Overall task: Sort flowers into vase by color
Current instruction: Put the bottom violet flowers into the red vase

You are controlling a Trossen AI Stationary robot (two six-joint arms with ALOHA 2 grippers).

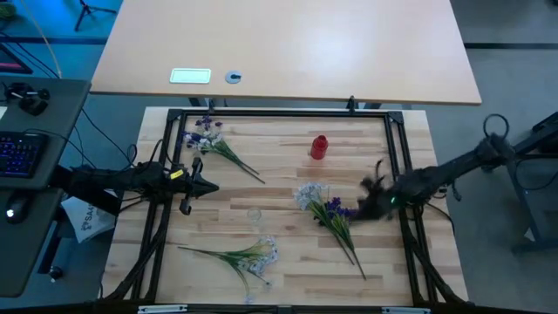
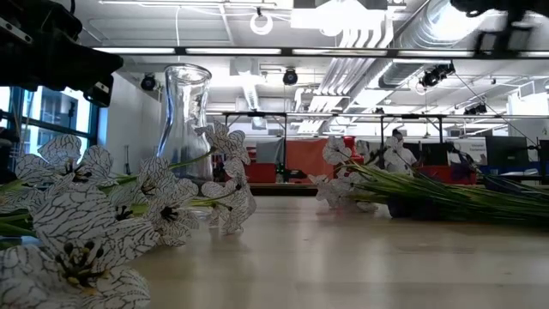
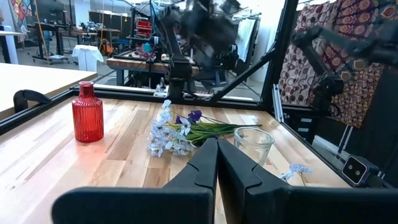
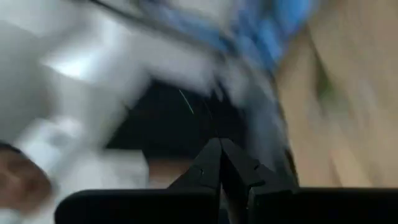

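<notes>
i'm working over a pale wooden butcher-block table [image 1: 288, 253] ringed by a black metal frame [image 1: 279, 113], with a second, plainer tan table [image 1: 288, 44] beyond its far edge. from the low view the room behind is an open workshop with white ceiling ducts and more black rigs.

my left gripper [image 1: 187, 208] hovers over the left side of the boards; in its wrist view the dark fingers [image 3: 214, 165] lie pressed together with nothing between them. my right gripper [image 1: 377, 187] sits near the right frame rail, smeared in the high view, and its wrist view is a blur of white and blue, though the two fingers [image 4: 217, 162] there meet at their tips, holding nothing.

i count four bunches of flowers lying flat: a purple-and-white sprig [image 1: 209, 139] at the far left, a pale white cluster on green stems [image 1: 248, 255] near the front, a pale bluish-white cluster [image 1: 311, 195] at mid-table, and a dark purple-blue sprig [image 1: 336, 214] touching it on its right.

two vases stand upright: a small red ribbed bottle-shaped vase [image 1: 318, 146] at the far middle, and a clear glass vase [image 3: 253, 142] just beside the middle bunch, nearly invisible from above. both are empty; no stem is in either.
</notes>
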